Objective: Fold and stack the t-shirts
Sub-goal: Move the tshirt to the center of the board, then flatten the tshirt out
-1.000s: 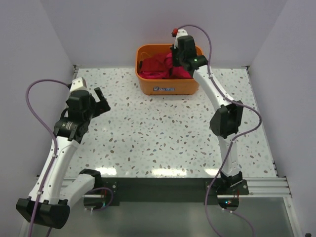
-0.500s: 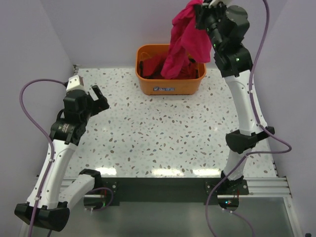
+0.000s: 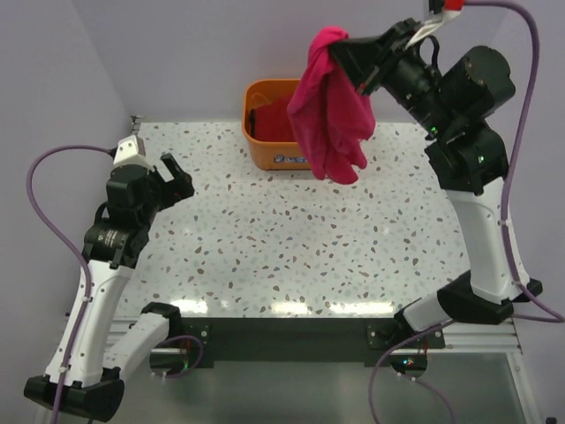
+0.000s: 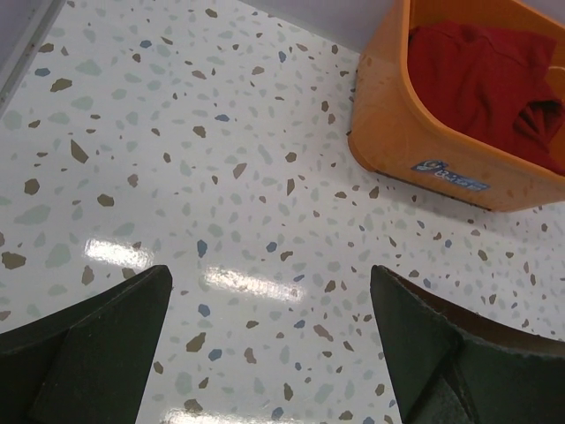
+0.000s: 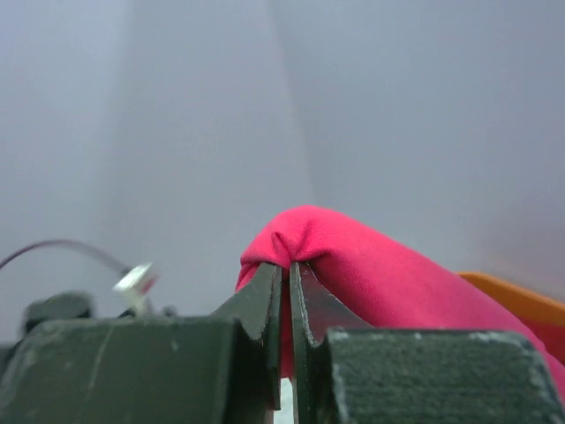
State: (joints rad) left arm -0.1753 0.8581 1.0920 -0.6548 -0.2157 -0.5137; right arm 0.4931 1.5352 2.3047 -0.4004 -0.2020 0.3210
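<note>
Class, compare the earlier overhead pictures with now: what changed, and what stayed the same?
The right gripper, shut on the bright pinkish-crimson cloth t-shirt, lifted it out of the orange plastic basket, high into the air. The open left gripper and basket barely moved.

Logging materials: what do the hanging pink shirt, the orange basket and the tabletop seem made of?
Pink t-shirt: soft matte cloth, probably cotton-like; it hangs in limp folds from the right gripper. Orange basket: rigid moulded plastic, smooth, slight sheen, rounded corners. Tabletop: glossy speckled terrazzo look, stone or laminate unclear; it mirrors the lights.
</note>
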